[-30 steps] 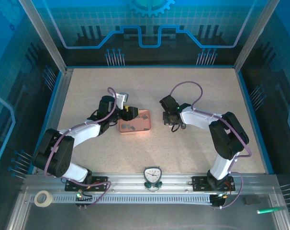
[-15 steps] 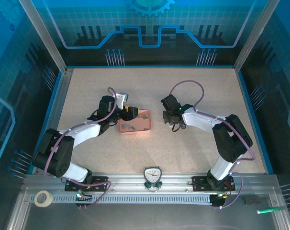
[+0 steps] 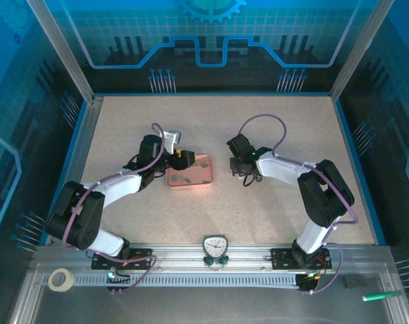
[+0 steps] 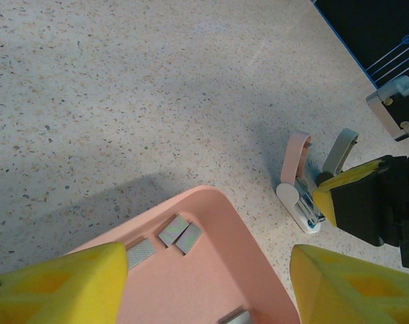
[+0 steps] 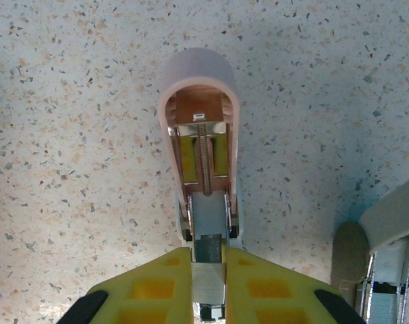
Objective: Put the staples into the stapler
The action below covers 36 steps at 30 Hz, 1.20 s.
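Near the table's (image 4: 123, 101) middle, how far along is the loading? (Mia)
Partway, I judge. The stapler (image 5: 199, 135) sits just off the salmon tray's (image 4: 235, 233) right end, pink lid swung open, channel bare. The right gripper (image 5: 208, 260) pinches what looks like a staple strip (image 5: 208, 278) at the channel's mouth. Seating it and closing the lid are left. The left gripper (image 4: 208, 283) hangs spread over the tray, where spare staples (image 4: 179, 235) lie. (Tom)
Which way does it point? (Mia)
Its long axis runs straight away from the right gripper, lid tip farthest. (Tom)

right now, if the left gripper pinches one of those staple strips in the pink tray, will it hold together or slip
The staples look like short flat metal strips, so probably stiff but light. Lying flat on the smooth tray, they may slide rather than lift.
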Available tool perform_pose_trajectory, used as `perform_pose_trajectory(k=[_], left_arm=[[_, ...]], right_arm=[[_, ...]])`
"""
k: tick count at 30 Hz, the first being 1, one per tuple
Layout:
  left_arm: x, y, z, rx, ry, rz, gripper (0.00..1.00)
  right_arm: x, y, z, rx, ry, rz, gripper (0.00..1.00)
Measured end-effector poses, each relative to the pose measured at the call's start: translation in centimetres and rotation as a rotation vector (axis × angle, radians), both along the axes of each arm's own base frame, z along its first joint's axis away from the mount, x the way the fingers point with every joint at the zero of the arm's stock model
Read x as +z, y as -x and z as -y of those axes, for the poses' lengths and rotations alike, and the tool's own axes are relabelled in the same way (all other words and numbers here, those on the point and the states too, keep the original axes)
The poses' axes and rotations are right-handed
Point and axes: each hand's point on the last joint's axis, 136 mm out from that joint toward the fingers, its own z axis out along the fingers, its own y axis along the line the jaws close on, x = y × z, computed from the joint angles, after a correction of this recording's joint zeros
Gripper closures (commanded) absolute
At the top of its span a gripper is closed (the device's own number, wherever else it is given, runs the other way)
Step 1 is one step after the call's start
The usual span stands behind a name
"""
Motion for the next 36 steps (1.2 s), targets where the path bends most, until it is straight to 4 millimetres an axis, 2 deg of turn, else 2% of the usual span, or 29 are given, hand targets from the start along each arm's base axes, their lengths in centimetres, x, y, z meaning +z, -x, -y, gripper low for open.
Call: perform_pose_trajectory(k=[17,23,29,36], left_arm=[[0.0,0.0,0.0,0.0,0.0,0.0,0.34],[0.0,0.0,0.0,0.0,0.0,0.0,0.34],[0.0,0.0,0.0,-0.001,0.001,0.0,0.34],[0.5,-0.2,0.3,-0.007,0.004,0.009,0.34]], right_arm=[[-0.9,0.5,0.5,0.001,0.015,-0.024,0.85],[-0.7,0.9,-0.5,0.028,-0.034,-0.04,0.85],[0.7,0.9,-1.3,0.048,-0.079,-0.018,0.85],[4.7,0.8,-1.0,0.044,-0.134,0.06,0.84]])
